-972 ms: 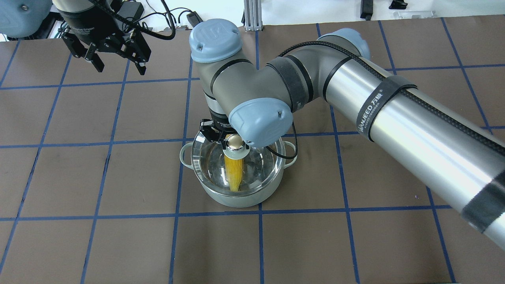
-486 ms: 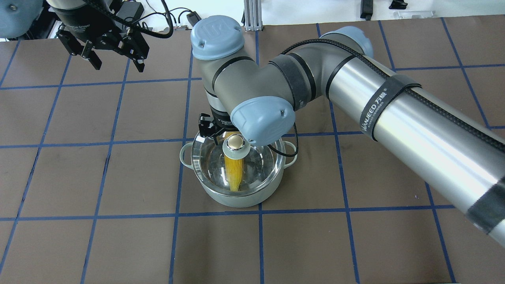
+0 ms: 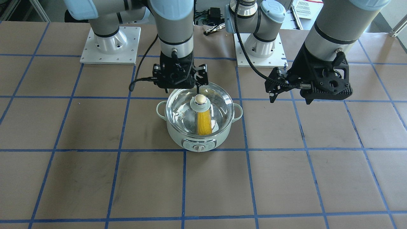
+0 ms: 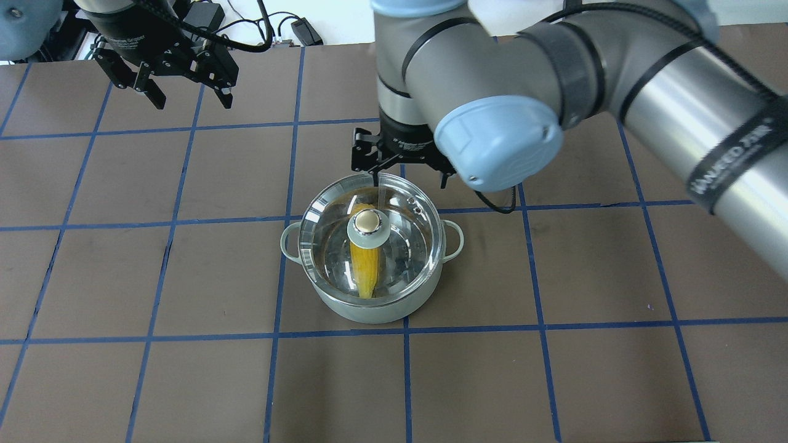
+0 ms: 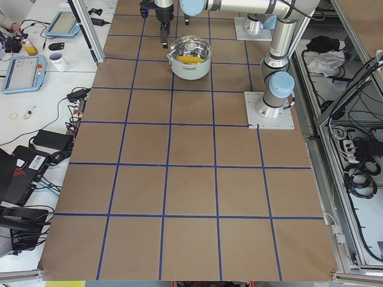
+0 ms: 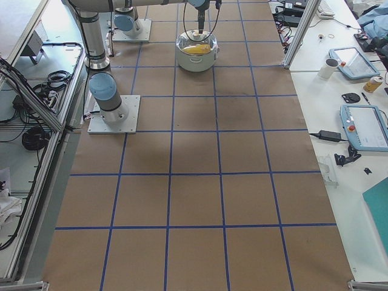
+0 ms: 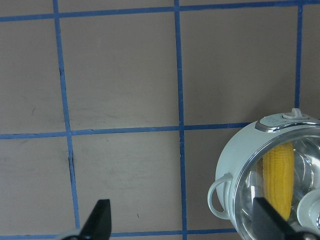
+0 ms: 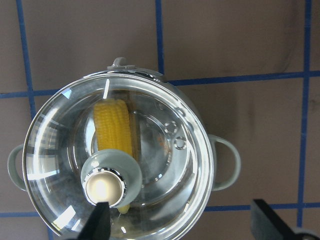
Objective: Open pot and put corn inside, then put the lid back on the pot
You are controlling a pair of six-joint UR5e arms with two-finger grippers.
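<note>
Table: brown top [image 3: 95, 184] crossed by a blue tape grid.
Pot: mint-green pot [image 3: 178, 140] standing out from the robot's edge of the tabletop, opposite the gap between the two base plates. Its dial [image 3: 199, 148] is turned to the operators' edge, and a loop handle [image 4: 454, 240] sticks out at each side.
Corn: in the pot, and you can see it bright yellow through the glass. The corn [image 4: 365, 271] lies flat on the steel floor along the line from the dial to the robot's edge. Its blunt end is toward the dial, and its middle passes under the knob's base.
Lid: on the pot, the lid [image 4: 406, 240] covering the rim all the way round. The beige-gold knob [image 4: 367, 221] stands up at its centre with nothing touching it.
Right gripper: the right gripper [image 4: 409, 179] hovers above the lid, clear of the knob. Its two fingers are spread wide with nothing between them.
Left gripper: the left gripper [image 4: 192, 101] is held above the tabletop, off toward the end on the robot's left and well apart from the pot. Its fingers are also spread wide, and it holds nothing.
Base plates: two pale plates [image 3: 109, 44] at the robot's edge, an arm rising from each.
</note>
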